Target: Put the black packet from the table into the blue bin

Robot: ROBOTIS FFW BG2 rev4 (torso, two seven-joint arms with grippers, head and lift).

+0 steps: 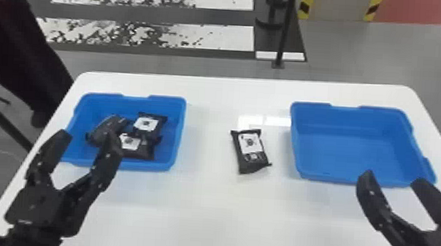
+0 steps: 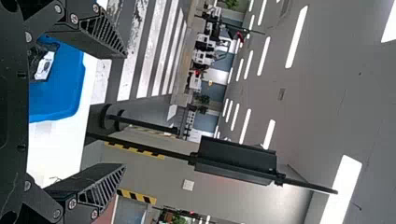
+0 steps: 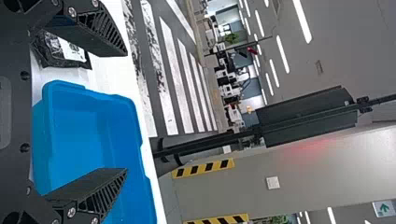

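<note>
Black packet (image 1: 250,151) lying flat on the white bench (image 1: 206,218), right of centre in the head view, between two blue bins and touching neither; nearer the right-hand one. Long sides slant slightly, upper left to lower right; white label faces up.

Left-hand bin (image 1: 182,124), left of frame: holds three dark packs (image 1: 148,123) bunched together, white labels on two. Right-hand bin (image 1: 342,154), right of frame: bare blue floor in sight.

Left claw (image 1: 87,140), lower left: fingers spread wide, nothing gripped, tips overlapping the left-hand bin's area in this line of sight. Right claw (image 1: 392,179), lower right: fingers likewise wide apart, nothing held, tips seen against the near rim of the right-hand bin.

Left wrist view adds the room beyond: a dark panel (image 2: 236,161) on a pole right of centre, ceiling light strips towards upper right. Part of the left-hand bin at upper left, a white-labelled pack in it.

Right wrist view: the black packet at upper left, partly behind one finger; bin below it; a green sign (image 3: 384,208) at the lower right corner.
</note>
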